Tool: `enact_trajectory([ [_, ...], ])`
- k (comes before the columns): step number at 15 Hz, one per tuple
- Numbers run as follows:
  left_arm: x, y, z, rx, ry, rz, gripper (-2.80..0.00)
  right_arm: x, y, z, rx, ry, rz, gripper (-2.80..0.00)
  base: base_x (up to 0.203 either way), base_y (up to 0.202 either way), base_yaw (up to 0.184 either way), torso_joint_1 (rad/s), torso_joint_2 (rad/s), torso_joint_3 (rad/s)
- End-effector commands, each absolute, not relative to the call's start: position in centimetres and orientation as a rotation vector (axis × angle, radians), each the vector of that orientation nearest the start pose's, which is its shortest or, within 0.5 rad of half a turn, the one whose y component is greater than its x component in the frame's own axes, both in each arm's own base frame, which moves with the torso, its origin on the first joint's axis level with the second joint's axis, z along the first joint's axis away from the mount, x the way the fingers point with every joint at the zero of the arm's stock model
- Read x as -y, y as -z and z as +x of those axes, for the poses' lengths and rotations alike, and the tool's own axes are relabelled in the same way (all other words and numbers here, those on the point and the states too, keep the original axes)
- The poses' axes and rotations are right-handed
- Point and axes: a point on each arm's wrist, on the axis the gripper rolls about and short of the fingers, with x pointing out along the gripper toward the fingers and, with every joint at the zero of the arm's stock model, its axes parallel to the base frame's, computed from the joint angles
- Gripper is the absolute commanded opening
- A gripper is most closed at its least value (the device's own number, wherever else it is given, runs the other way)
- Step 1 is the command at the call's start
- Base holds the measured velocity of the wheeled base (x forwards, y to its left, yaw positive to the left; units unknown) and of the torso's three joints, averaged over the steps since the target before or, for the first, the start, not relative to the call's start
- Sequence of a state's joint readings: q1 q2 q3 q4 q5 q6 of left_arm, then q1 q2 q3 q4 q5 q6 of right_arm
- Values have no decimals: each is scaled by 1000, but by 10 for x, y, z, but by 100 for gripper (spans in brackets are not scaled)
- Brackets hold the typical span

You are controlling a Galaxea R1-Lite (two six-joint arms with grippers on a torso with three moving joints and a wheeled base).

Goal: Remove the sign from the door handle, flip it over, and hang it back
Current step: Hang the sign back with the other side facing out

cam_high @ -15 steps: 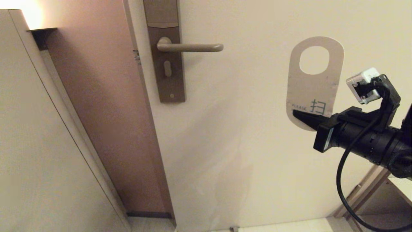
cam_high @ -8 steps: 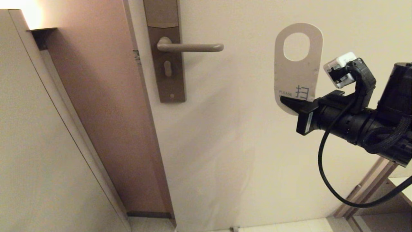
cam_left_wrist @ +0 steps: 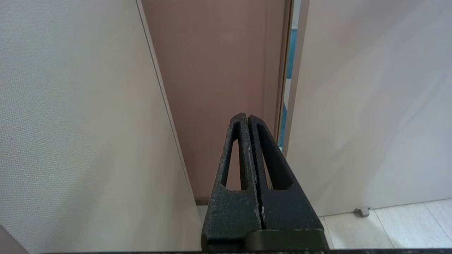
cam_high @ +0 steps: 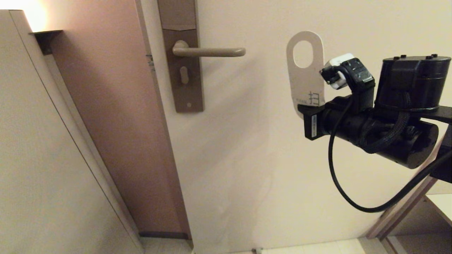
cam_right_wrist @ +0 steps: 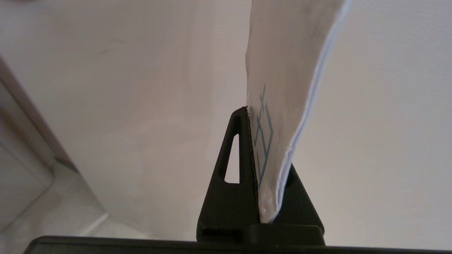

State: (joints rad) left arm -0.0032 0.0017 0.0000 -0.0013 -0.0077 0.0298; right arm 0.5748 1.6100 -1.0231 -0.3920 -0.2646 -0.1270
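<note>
Pale door (cam_high: 247, 158) behind; right gripper (cam_high: 306, 112) clenched on the sign's (cam_high: 305, 77) lower end, white face showing, oval hole uppermost, probably kept free for rehanging on the door handle (cam_high: 208, 52) well off to its side; left gripper (cam_left_wrist: 248, 121) closed, parked low.

A hotel room doorway; a pale door (cam_high: 247, 158) with a lever handle (cam_high: 208, 52) on a tall lock plate (cam_high: 183, 70); a "PLEASE" door-hanger sign (cam_high: 305, 76); warm wall light (cam_high: 33, 14).
</note>
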Motion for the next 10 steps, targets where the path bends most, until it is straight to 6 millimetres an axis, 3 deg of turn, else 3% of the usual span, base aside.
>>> enact_trajectory([
  [1, 0, -76, -23, -1, 11, 31, -280, -172, -246, 256, -165, -334, -215, -280, 0, 0, 0, 0, 0, 0],
  [10, 0, -76, -23, -1, 11, 31, -280, -192, -253, 251, -255, -271, -88, -280, 0, 0, 0, 0, 0, 0],
])
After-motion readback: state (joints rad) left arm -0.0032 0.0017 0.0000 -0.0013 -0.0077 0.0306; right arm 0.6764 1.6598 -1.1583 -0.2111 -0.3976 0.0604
